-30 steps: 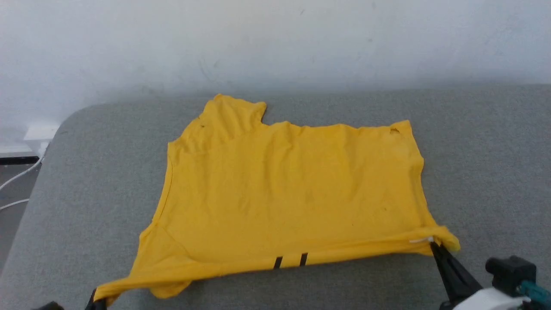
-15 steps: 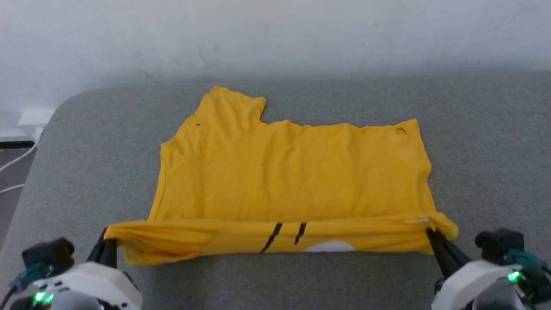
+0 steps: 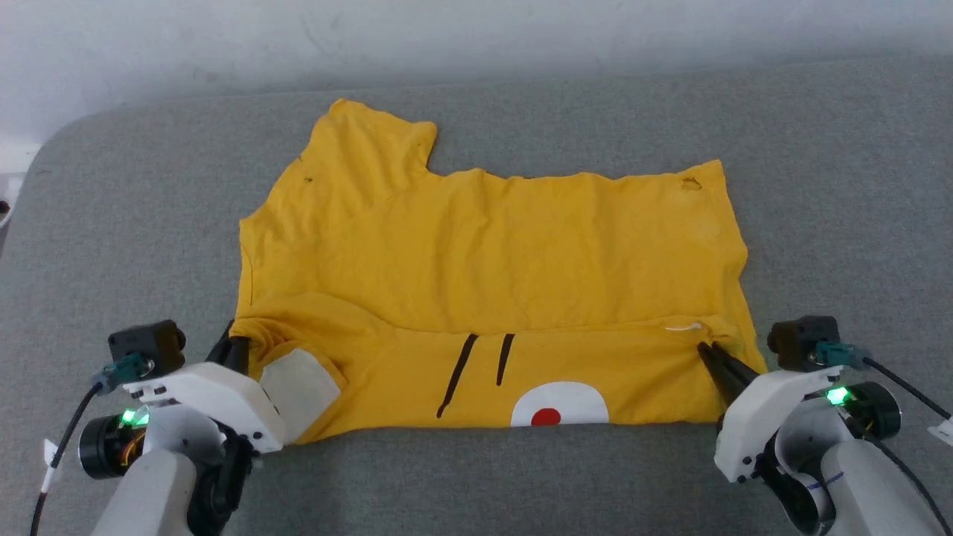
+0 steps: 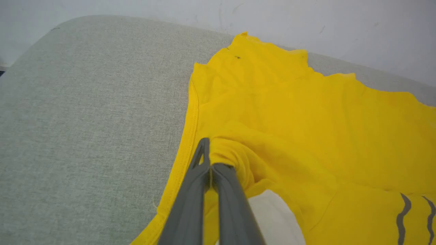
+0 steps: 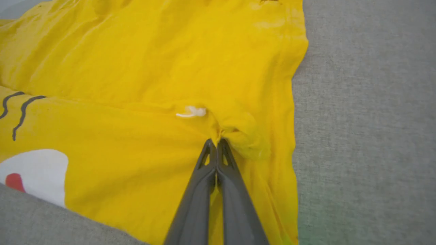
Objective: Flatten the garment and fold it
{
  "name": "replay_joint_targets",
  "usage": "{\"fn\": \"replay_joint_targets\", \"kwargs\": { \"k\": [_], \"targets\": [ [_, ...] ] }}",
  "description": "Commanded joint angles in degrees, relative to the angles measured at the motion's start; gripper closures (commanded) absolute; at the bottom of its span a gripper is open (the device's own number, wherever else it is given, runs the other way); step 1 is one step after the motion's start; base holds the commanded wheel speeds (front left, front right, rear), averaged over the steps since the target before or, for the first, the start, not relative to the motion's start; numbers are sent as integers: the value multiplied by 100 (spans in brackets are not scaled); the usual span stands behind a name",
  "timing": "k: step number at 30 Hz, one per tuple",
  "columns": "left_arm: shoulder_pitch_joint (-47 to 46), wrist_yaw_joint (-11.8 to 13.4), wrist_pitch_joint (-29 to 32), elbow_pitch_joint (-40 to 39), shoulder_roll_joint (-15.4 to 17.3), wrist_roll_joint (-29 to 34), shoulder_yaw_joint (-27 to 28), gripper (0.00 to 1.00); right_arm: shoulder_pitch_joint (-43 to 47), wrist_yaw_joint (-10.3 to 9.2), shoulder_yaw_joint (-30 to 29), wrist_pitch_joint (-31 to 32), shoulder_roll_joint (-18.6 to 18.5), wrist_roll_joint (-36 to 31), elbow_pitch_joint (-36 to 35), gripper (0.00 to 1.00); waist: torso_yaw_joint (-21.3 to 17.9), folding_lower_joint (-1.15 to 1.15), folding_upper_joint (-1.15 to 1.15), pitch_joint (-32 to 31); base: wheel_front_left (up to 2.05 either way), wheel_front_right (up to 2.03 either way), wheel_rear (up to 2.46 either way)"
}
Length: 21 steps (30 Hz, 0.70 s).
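Both the left gripper (image 3: 234, 339) and right gripper (image 3: 705, 348) clench folded-over corners of the garment (image 3: 484, 246).

Garment (image 3: 491, 246): bright yellow, the turned-over near edge printed with two black stripes and a white patch holding a red dot.
Cushion (image 3: 841, 186): grey, finely flecked weave.
Wall (image 3: 521, 30): off-white.

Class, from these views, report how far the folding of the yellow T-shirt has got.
Done: the T-shirt lies spread flat on the grey pad. In hand: left gripper and right gripper, shut on the near edge, hold it turned over the body, print showing. Left: finishing this fold, releasing, folding further.
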Motion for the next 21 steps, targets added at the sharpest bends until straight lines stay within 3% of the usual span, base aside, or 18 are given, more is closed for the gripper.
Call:
{"fn": "replay_joint_targets", "kwargs": {
  "k": [1,2,3,4,9,13,21],
  "targets": [
    [-139,-80,-83,193,-40,-49,-24,52,-150,-11,62,-103,-2,52,136,68,1,-2,0,43,0,0,0],
    [-178,-137,-140,338,-92,-94,-29,28,-202,-11,119,-155,-12,67,246,52,-3,-2,0,41,0,0,0],
    [-213,-180,-187,475,-116,-107,-42,0,-242,-11,171,-222,-20,83,347,18,-4,-2,0,30,0,0,0],
    [-242,-227,-213,611,-143,-136,-53,0,-274,-11,224,-303,-22,118,438,0,-3,-2,0,8,0,0,0],
    [-304,-410,-432,1034,-193,-269,-1,0,-238,-11,442,-858,-58,254,618,0,2,-2,0,-235,0,0,0],
    [-224,-468,-405,999,-75,-390,108,0,38,-11,412,-1413,-55,281,371,0,-33,-2,0,-523,0,0,0],
    [139,-434,620,308,579,-635,247,0,832,-11,-295,-1722,247,-156,-665,0,-188,-2,0,-937,0,0,0]
  ]
}}
